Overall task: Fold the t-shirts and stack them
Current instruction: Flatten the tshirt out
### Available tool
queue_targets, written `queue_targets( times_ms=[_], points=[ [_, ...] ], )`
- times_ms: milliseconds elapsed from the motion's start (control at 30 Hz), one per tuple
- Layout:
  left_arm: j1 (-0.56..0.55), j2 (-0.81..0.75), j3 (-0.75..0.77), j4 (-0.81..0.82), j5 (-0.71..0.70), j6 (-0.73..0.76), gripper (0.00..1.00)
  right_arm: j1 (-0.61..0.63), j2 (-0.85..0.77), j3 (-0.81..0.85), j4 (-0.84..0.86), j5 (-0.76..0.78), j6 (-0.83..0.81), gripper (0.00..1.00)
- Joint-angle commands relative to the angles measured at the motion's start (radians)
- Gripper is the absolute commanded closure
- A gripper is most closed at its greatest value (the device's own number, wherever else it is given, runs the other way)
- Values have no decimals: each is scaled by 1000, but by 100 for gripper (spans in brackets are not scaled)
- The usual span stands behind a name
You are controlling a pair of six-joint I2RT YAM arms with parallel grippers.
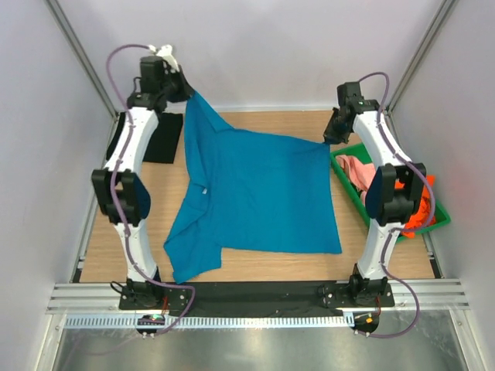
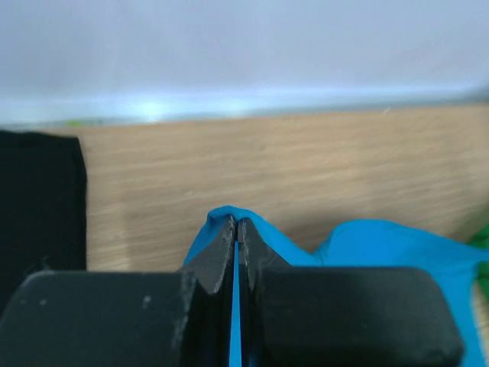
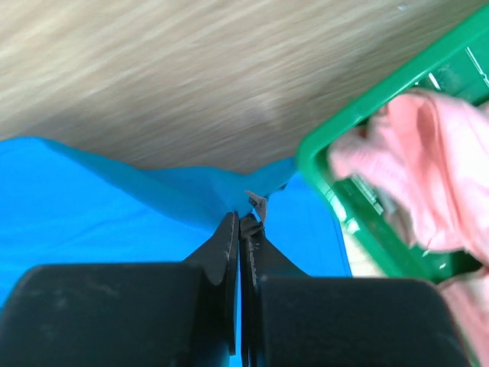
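Left tool [image 2: 237, 224]: pinching teal shirt [image 1: 255, 193], 11 o'clock.
Right tool [image 3: 240, 222]: pinching same shirt, 2 o'clock.
Tray [image 3: 309, 157]: 3 o'clock, pink shirt [image 3: 428, 153] inside.

— What colour is the cloth in the left hand [image 2: 237, 229]?
— Plain teal-blue. The teal-blue t-shirt [image 1: 255, 193] carries no print that shows. The hand itself is matte black with pale scuffs.
— And to the left of that hand?
— A black t-shirt [image 2: 42, 206], plain from here, on a worktop [image 2: 306, 168] of pale wood with fine grain.
— The right hand [image 3: 240, 223]?
— Black too, with the same blue in its pinch. Just right of it is a bright green tray [image 3: 359, 115] with a pale pink t-shirt [image 3: 435, 153]. Behind the hand, toward its arm's base, lies an orange t-shirt [image 1: 424, 212].
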Motion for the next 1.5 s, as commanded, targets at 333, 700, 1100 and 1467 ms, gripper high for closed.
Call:
queue_targets(
  times_ms=[333,700,1100,1467],
  points=[
    [224,-659,-86,215,81,-316,100,231,-699,31,-96,-160,59,99],
    [321,-950,26,-3,-171,-38,100,248,-782,457,-420,-224,65,99],
    [293,-835,107,-23,-241,55,100,247,-787,324,-421,-125,102,99],
    [291,-689,213,14,-178,0,100,247,-718,347,-345,-128,65,99]
  ],
)
